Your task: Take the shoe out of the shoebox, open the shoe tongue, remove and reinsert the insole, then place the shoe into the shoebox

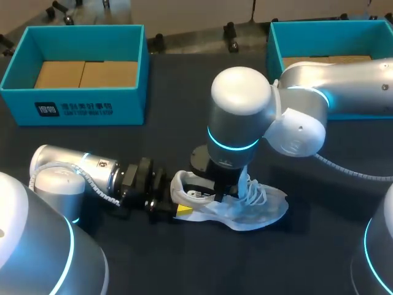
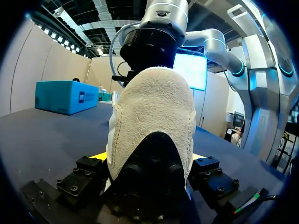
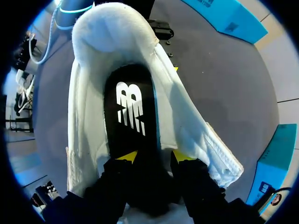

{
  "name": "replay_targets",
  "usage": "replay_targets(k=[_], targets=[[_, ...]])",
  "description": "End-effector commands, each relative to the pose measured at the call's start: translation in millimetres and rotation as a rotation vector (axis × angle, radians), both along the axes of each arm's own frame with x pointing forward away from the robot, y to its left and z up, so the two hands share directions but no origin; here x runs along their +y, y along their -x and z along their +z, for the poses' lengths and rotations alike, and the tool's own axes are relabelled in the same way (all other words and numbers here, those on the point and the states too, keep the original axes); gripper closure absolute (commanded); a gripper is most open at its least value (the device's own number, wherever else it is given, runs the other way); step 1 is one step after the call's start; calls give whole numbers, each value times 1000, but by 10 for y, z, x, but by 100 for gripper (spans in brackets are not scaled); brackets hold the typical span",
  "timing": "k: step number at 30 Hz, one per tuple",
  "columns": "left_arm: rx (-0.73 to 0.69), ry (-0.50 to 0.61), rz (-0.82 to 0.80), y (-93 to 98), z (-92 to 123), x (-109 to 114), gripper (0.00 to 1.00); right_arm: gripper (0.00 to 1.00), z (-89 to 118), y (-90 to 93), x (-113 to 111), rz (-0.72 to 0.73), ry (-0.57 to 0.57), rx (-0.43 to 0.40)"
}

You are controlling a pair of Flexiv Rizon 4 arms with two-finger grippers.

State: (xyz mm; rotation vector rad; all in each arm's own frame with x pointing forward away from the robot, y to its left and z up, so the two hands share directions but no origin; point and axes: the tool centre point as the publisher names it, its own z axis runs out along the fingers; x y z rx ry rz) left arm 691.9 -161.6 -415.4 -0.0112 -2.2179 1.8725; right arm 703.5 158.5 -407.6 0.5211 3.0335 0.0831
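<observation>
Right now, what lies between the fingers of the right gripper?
The black insole, inside the white shoe, lies between them; the right wrist view shows it.

Left arm [image 1: 73, 172]: silver-grey cylindrical links with a cyan light ring on the large rounded joint. A grey coiled cable [image 1: 92, 184] runs along the wrist.

Right arm [image 1: 334, 80]: same silver finish, with a domed joint cap and cyan rings at two joints. A grey ribbed cable [image 1: 350, 173] hangs beneath.

Left end effector [image 2: 149, 158]: black blocks with socket screws [image 2: 74, 188] and a bright yellow fingertip [image 1: 183, 210].

Right end effector [image 3: 155, 158]: black housing.
</observation>
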Motion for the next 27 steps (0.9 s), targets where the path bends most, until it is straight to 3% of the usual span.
replay_targets(k=[1,12,14,17,27], targets=[[0,0,1,0,-8,2,100,56,-170,6,84,1,1,28],[0,0,1,0,-8,2,100,61,-277,376,223,-8,-5,132],[0,0,1,0,-8,2,100,72,-284,402,228,-11,-7,139],[0,0,1,0,-8,2,100,100,-245,427,228,-23,-9,137],[0,0,1,0,-8,2,100,100,104,414,191,-22,-15,68]])
